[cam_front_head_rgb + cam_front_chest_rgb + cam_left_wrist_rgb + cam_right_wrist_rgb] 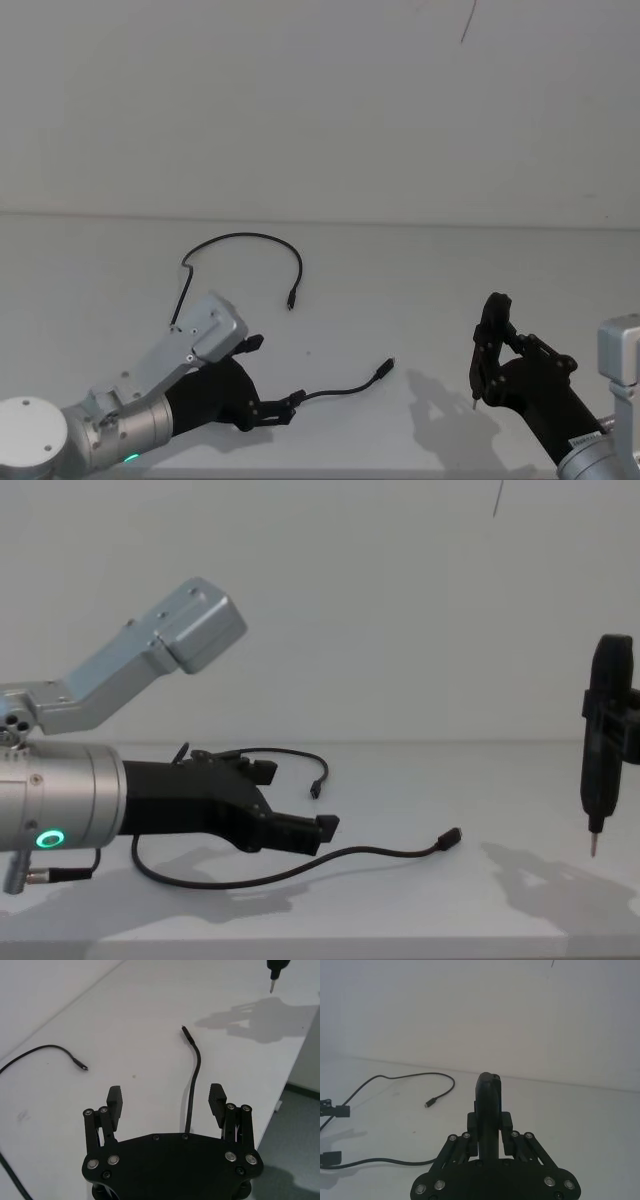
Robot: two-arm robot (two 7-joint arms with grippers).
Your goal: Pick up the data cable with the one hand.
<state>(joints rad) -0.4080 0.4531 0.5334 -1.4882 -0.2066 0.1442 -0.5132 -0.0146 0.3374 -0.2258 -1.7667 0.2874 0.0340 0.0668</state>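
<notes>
White table (450,300): smooth and flat. Left gripper (165,1097): jaws spread, low over the table, straddling the data cable (195,1072), which lies flat in a loose loop. Right gripper (490,1125): clamped on a pen-like tool (600,750), well apart. Risk: the thin cord may slip beneath the closing pads, and its free plug (184,1030) may swing on lifting.

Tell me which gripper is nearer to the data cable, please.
Left. The left gripper has its jaws open on either side of the data cable, near one end. The right gripper, shut on a pen-like tool, is off to the right, clear of the cable.
</notes>
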